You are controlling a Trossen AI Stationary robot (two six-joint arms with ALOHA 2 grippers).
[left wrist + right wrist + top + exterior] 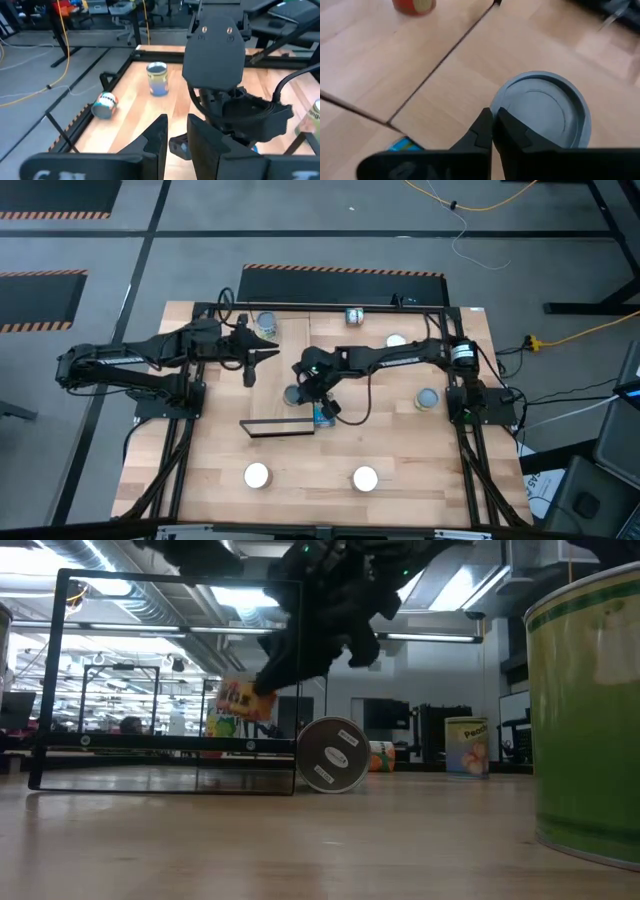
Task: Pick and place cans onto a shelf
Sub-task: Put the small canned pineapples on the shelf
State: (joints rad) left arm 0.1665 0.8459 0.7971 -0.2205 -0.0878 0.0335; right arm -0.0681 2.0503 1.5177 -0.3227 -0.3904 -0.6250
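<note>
The shelf (283, 370) is a light-wood plank with a dark near end. A grey-topped can (293, 395) is held tilted in the air above it; it also shows in the right wrist view (540, 110) and, yellow-labelled, in the low view (238, 700). My right gripper (493, 122) is shut, right at this can's rim. A blue-labelled can (323, 417) lies on its side on the table by the shelf's near end, its round end toward the low camera (331, 754). Another can (267, 322) stands at the shelf's far end. My left gripper (262, 352) hovers over the shelf's left side, open a little and empty. My right gripper has its shut fingertips (482, 125) at the rim (496, 102) of the grey-topped can, coming from above. They hold it. The can hangs tilted from my right gripper, above the shelf.
On the table are a can lying at the far edge (354, 315), a white-topped can (396, 340), a can at the right (427, 398) and two white-topped cans near the front (257, 475) (365, 478). A black frame borders the table (200, 380).
</note>
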